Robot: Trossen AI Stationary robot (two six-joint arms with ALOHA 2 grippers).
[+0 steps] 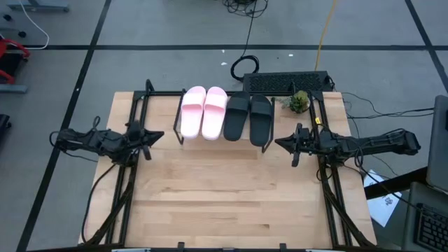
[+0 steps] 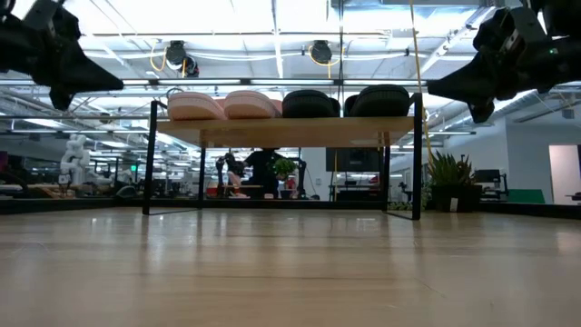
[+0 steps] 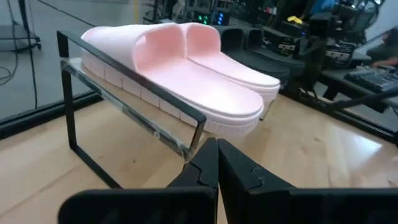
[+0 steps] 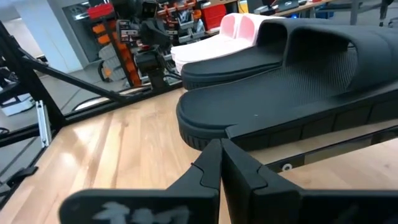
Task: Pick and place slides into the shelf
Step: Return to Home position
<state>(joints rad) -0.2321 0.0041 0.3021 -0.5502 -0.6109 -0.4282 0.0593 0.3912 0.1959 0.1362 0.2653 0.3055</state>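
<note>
Left tool [image 3: 216, 145], right tool [image 4: 220, 145]: both pinched closed, empty. Retract outward, clear of shelf [image 2: 290, 133]; four slides [image 1: 213, 113] seemingly seated.

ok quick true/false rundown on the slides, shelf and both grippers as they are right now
1. The pink pair and the black pair both sit on the shelf. True.
2. The pink pair is on the right arm's side. False: it is on the left arm's side, and the black pair is on the right arm's side.
3. The left gripper holds a slide. False: its fingers are shut on nothing, beside the shelf.
4. The right gripper is shut and empty, at the shelf's other end. True.
</note>
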